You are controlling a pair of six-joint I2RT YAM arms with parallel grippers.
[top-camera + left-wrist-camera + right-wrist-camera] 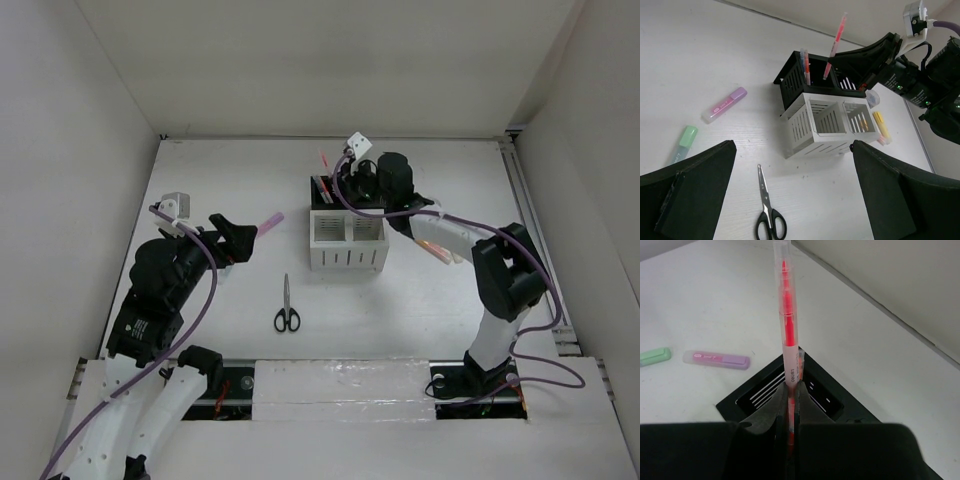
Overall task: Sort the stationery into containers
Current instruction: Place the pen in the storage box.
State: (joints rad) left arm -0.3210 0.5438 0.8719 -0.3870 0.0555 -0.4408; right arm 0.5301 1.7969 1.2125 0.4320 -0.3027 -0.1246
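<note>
Clamped shut at the very front of the right wrist view, the right gripper (791,392) had the red pen (788,325) pinched upright. The grip was low on the barrel, and most of the pen stuck up above the fingers. Right beneath sat the black box (742,401), so the pen was poised over one of its slots, or perhaps dipping into it. Which slot, that view did not settle.

Step in hand, by my reading: posting this pen into the black box. The next move called for a short, straight lowering and then a release, with the pen kept vertical so it cleared the divider.

Over on the other side, the left gripper (243,236) hung wide open with nothing in it, and the pink highlighter (270,222) lay just beyond its tips. That looked the likely next pick.

The left wrist view gave what the right one could not. It showed pens (805,65) already standing in the black box and the white box (815,125) joined in front, nothing showing above its rim. It also caught a yellow highlighter (881,125) lying beside that box, the scissors (767,212) loose on the table and a green highlighter (686,140) off to the left.
</note>
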